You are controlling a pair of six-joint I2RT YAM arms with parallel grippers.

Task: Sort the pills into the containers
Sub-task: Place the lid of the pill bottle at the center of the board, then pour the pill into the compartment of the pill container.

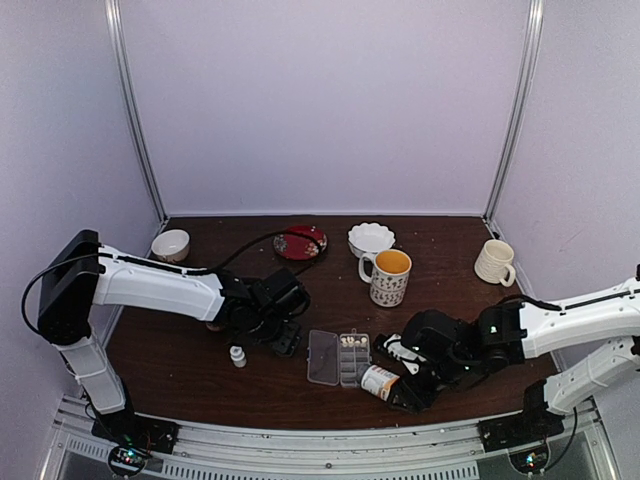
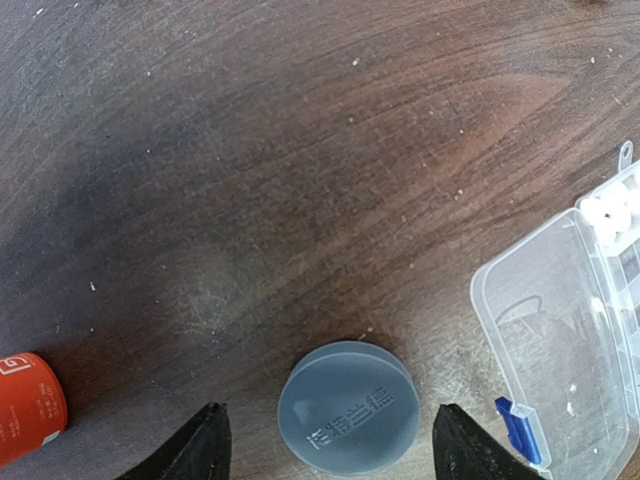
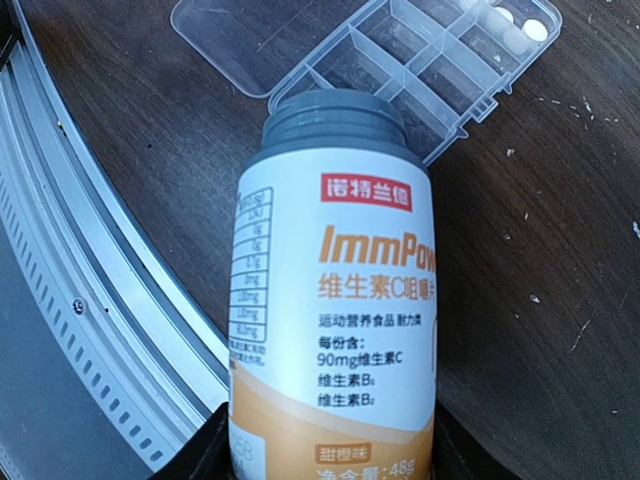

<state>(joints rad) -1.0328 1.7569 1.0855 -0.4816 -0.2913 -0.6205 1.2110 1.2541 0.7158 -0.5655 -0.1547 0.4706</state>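
Note:
The clear pill box (image 1: pixel 340 358) lies open at the table's middle front, its lid (image 2: pixel 560 330) folded out flat. Whitish pills (image 1: pixel 352 341) fill the far cells; they also show in the wrist views as pills (image 2: pixel 610 212) and pills (image 3: pixel 510 25). My right gripper (image 3: pixel 330 450) is shut on a white-and-orange vitamin bottle (image 3: pixel 335 250). The bottle is uncapped and its grey threaded neck points at the box's near edge (image 3: pixel 400 70). My left gripper (image 2: pixel 335 445) hangs open over a grey cap (image 2: pixel 348 407) lying flat on the wood, with a gap on each side.
A small white-capped white bottle (image 1: pixel 238 355) stands left of the box, and a red-orange bottle (image 2: pixel 25 405) lies beside my left gripper. Further back are a patterned mug (image 1: pixel 388 277), a cream mug (image 1: pixel 495 262), a white bowl (image 1: pixel 371 238), a red plate (image 1: pixel 300 242) and a small bowl (image 1: pixel 171 245). A metal rail (image 3: pixel 80 250) edges the table front.

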